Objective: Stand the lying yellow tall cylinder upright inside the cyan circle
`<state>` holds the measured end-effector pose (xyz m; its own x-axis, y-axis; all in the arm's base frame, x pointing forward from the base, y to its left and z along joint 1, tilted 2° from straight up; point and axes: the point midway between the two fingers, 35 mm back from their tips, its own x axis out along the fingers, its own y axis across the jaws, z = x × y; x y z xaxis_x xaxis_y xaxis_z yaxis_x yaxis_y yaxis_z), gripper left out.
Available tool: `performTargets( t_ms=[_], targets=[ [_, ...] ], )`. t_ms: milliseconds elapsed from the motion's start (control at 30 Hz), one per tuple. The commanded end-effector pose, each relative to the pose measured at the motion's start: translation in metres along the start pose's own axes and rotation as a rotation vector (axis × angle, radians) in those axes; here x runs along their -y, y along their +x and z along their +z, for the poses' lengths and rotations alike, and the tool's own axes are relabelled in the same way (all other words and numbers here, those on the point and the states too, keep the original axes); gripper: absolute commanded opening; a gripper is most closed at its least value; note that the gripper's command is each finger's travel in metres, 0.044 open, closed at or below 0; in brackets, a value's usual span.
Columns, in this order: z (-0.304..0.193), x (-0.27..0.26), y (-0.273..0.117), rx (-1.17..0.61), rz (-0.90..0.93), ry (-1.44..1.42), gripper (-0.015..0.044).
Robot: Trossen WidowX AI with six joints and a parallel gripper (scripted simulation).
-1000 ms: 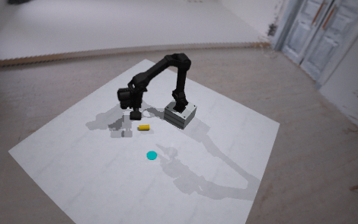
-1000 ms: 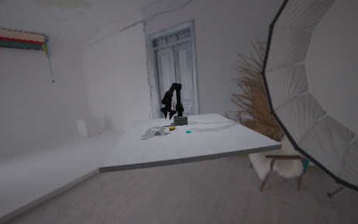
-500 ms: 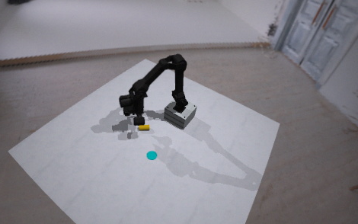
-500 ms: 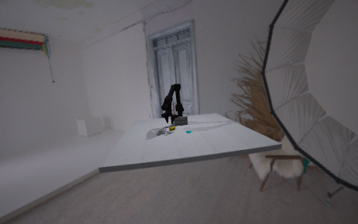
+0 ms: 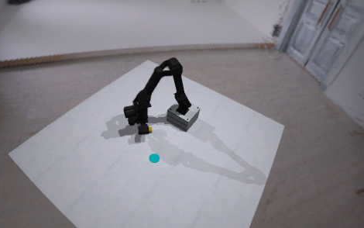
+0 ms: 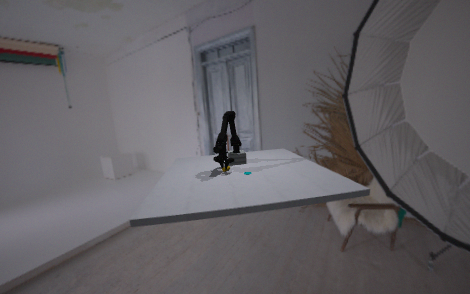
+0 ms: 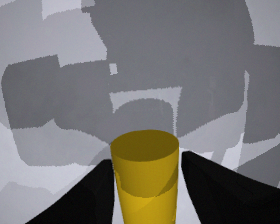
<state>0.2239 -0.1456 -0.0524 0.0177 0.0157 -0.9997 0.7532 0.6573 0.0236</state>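
Observation:
The yellow cylinder lies on its side on the white table, partly hidden by the gripper in the top and exterior views. My gripper is low over it, its fingers on either side of the cylinder. It is partly closed but still open: in the wrist view the left fingertip is almost against the yellow side, and a narrow gap shows at the right finger. The cyan circle lies flat on the table, apart from the cylinder, nearer the front in the top view.
The arm's grey base block stands behind and to the right of the gripper. The white table has open edges. Arm shadows fall across it. A chair stands beyond the table.

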Motion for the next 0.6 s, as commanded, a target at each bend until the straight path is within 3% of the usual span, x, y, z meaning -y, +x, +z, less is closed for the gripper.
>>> performTargets(
  t_ms=[0, 567],
  targets=[
    [-0.001, -0.001, 0.002, -0.003, 0.004, 0.004, 0.0105],
    [0.005, -0.002, -0.038, -0.002, 0.004, 0.004, 0.0105]
  ],
)
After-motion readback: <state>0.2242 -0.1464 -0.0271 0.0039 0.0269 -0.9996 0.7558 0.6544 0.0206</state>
